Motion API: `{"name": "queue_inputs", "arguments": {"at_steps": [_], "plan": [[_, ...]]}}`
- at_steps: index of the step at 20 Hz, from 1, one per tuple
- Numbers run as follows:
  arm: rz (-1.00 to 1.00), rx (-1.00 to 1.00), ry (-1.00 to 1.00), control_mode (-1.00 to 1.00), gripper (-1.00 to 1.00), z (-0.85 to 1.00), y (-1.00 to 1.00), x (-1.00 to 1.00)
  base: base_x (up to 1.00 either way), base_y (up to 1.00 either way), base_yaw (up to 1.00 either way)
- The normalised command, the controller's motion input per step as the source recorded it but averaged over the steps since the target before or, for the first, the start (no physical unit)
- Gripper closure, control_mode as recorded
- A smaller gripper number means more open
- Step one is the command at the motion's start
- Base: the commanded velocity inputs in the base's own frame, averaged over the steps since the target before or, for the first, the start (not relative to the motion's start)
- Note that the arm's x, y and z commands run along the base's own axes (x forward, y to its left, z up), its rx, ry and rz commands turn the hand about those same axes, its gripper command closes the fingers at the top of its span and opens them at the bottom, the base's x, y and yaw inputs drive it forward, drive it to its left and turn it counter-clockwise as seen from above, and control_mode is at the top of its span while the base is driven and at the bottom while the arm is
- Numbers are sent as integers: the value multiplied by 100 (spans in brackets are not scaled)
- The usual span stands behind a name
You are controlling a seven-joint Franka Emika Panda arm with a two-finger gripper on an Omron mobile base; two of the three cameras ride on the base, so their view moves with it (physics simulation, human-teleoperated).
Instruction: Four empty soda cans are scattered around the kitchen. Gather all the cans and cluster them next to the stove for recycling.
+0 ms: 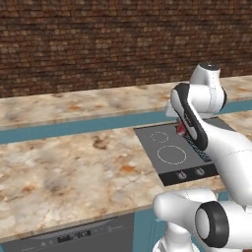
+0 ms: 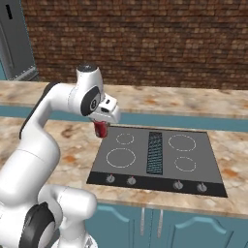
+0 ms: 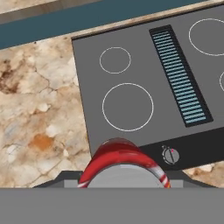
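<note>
Grip: we hold our gripper (image 2: 101,128) closed on one soda can (image 2: 100,130), pinched between our fingers.
Can position: it hangs under our fingers, above the stove (image 2: 160,155), over its left edge beside the countertop (image 2: 72,145).
Progress: we judge this can still to be set down; no other cans stand by the stove, so most gathering remains.
Can look: small, red, silver top, pale mark, undented.

The white arm (image 2: 34,145) is rising from its base, bending at the elbow and reaching forward, wrist turned downward. Its gripper (image 2: 101,129) is pointing down with the fingers closed around a red soda can (image 2: 100,130).
</note>
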Motion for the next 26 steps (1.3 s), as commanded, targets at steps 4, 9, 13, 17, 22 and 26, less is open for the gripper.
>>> {"name": "queue_inputs", "arguments": {"at_steps": [4,9,13,17,22,26], "plan": [[0,0,0,-100,100,0,0,0,0,0,0],[-4,0,5,-100,100,-8,49,70,0,0,0],[-1,0,17,-100,100,-15,63,100,0,0,0],[4,0,23,-100,100,-4,13,100,0,0,0],[0,0,2,-100,100,-14,11,51,0,0,0],[0,0,-1,-100,100,-52,51,62,0,0,0]]}}
